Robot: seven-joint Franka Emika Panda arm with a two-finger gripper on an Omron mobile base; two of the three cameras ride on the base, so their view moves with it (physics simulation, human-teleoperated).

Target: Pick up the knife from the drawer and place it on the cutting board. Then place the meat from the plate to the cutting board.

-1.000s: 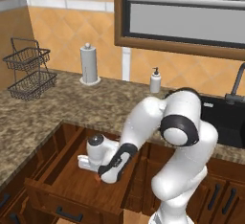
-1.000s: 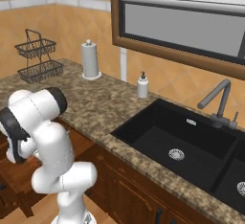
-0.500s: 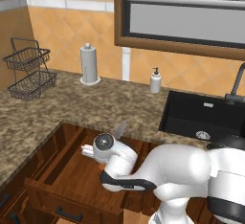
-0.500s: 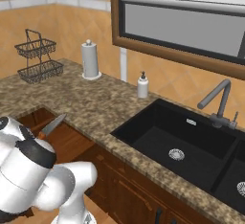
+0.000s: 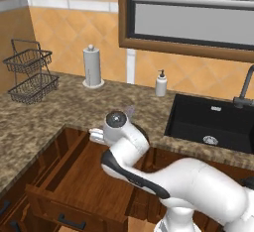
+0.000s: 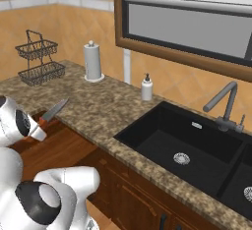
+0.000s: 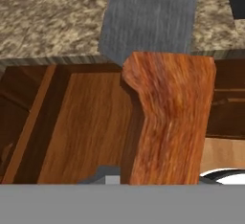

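The knife (image 7: pixel 167 117) fills the hand view, its orange handle close up and its grey blade (image 7: pixel 148 17) pointing out over the counter. My gripper (image 6: pixel 35 128) is shut on the handle and holds it above the open drawer (image 5: pixel 74 176). From the right base, the blade (image 6: pixel 55 109) sticks up past the counter edge, with the drawer floor (image 6: pixel 54 148) below. The blade tip (image 5: pixel 130 111) peeks out behind my hand in the left base view. The cutting board, the meat and the plate are out of view.
A black sink (image 6: pixel 187 145) with a grey faucet (image 6: pixel 224 101) lies to the right. A soap bottle (image 6: pixel 146 87), a paper-towel holder (image 6: pixel 92 61) and a two-tier wire basket (image 6: pixel 42 64) stand along the back of the speckled counter (image 5: pixel 30 122).
My hand was low in the drawer a second ago. It has risen with the knife, and the arm has swung so the blade now points over the counter edge.
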